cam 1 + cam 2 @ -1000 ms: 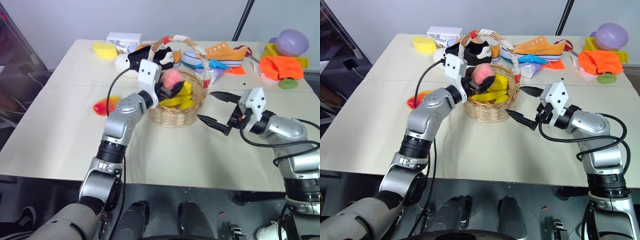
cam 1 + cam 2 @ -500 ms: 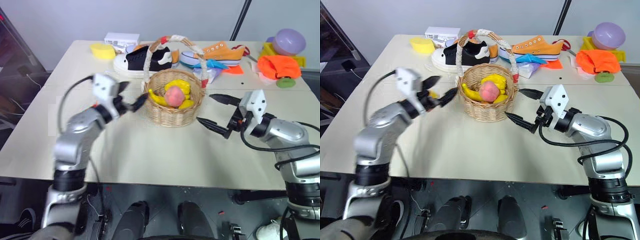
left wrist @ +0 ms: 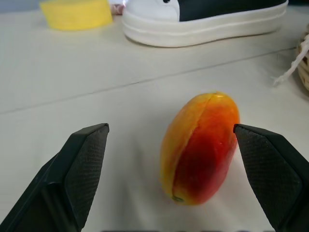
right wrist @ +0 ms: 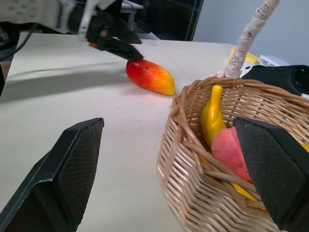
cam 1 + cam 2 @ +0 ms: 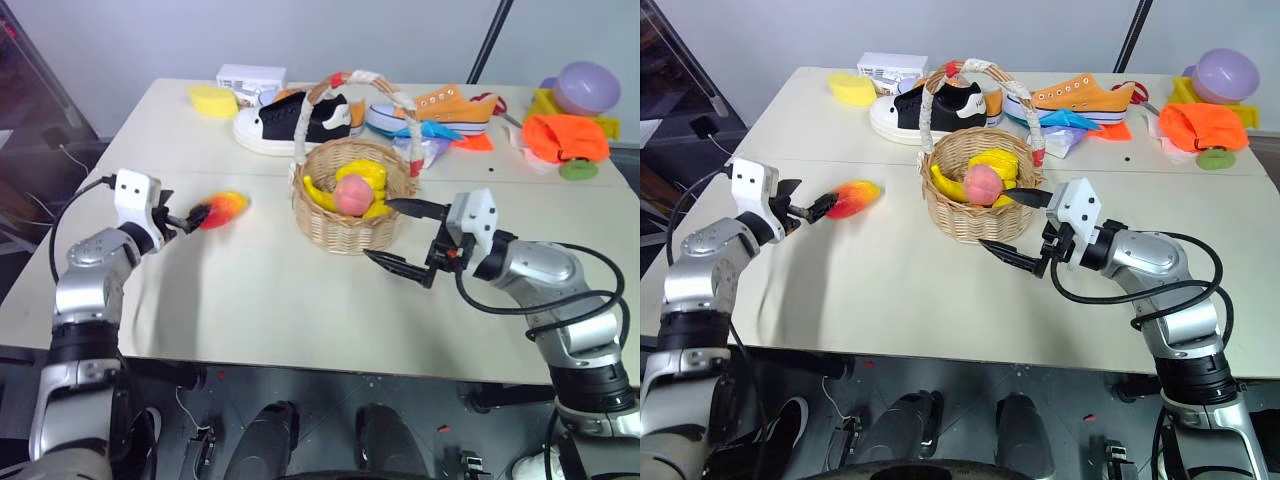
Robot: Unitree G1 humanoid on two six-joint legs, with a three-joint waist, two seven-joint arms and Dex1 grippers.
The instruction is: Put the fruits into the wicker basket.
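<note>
The bench (image 5: 300, 300) carries the wicker basket (image 5: 350, 205), which already holds the peach (image 5: 350, 193) on yellow bananas (image 5: 368, 178). The mango (image 5: 224, 208) lies on the bench, well apart from the basket on its left side, its long axis running roughly from the left tool (image 5: 185, 218) toward the basket. That tool stands open and empty, its tips just beside the mango's near end. Advance until the fingers (image 3: 82, 164) straddle the mango's middle, then close across its narrow width. The right tool (image 5: 400, 235), open and empty, hovers beside the basket; keep it clear.
</note>
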